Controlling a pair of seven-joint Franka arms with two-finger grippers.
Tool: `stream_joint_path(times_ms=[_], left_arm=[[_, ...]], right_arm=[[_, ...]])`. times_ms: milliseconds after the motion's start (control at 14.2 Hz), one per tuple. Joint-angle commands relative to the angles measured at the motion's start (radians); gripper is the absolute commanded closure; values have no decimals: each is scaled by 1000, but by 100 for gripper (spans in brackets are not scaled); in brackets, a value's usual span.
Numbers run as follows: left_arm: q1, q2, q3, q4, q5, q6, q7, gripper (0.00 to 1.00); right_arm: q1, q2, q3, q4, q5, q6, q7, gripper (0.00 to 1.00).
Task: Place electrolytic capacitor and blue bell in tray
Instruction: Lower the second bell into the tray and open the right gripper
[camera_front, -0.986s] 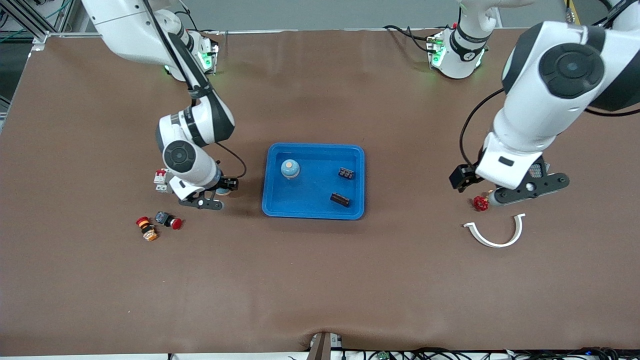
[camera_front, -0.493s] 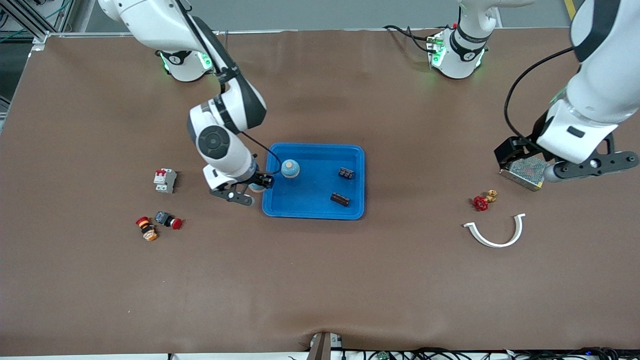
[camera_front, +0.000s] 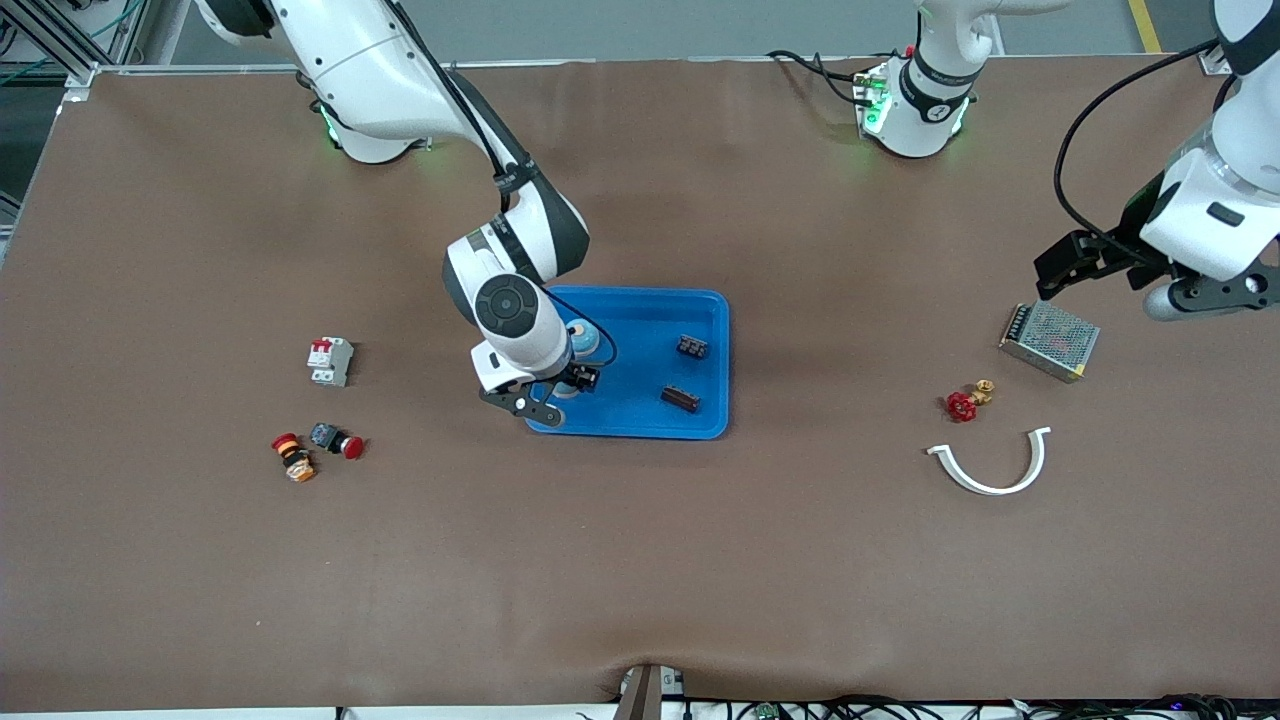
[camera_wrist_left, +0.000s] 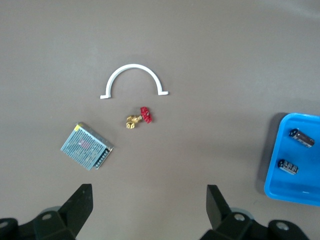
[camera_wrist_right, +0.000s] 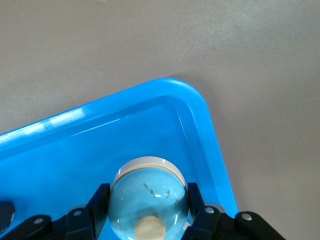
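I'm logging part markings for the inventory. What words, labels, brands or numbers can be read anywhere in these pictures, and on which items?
No text can be read in any view.
Capacitors in the tray: any markings too small.
Metal mesh box: no legible label.
White breaker: any printing too small.
Blue bell in the right hand: no lettering visible.

Two blue bells (camera_front: 581, 338), two capacitors (camera_front: 692, 347), two push buttons (camera_front: 336, 439), one tray (camera_front: 715, 425), breaker (camera_front: 329, 361), valve (camera_front: 964, 403), clamp (camera_front: 990, 466), power supply (camera_front: 1049, 341).
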Motion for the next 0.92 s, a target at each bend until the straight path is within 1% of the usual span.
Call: stream_joint_path(times_ms=[0,352,563,845], left_arm=[[-2,-55,10,-40,-19,-24,31,0],[12,-107,10,-97,-28,-25,74,0],[12,-126,15,-114,-42,-25,74,0],[14,-147,18,-131,-42,-27,107,0]], right_arm=[[5,15,-6,28,16,-8,14,55],[23,44,-6,30,11,-2,17,54],[29,58,-6,30,12,0,16,54],[31,73,-6,30,16,55,17,52]])
